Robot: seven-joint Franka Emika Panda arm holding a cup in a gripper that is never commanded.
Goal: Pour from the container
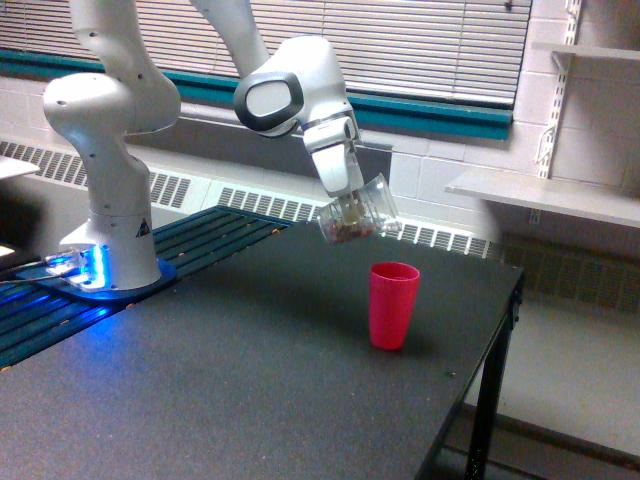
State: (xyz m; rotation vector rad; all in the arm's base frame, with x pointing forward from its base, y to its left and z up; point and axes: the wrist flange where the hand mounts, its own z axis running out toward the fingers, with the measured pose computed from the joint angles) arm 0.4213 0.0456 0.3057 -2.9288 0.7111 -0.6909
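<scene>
Pink-red tapered cup (394, 304) stands upright on the black table (250, 380), nearer the exterior view's right edge, mouth open and unobstructed. Above and just left of it, farther back, the gripper (345, 198) is clamped on the clear plastic cup (358, 213), reddish-brown bits pooled at its low end. Cup axis tilted, mouth pointing right. Judgement: mouth sits short of pink rim; needs forward shift.

We count one clear cup (358, 212) holding reddish-brown bits, one pink cup (392, 305), one robot arm (110, 130), one counter (230, 370).
</scene>
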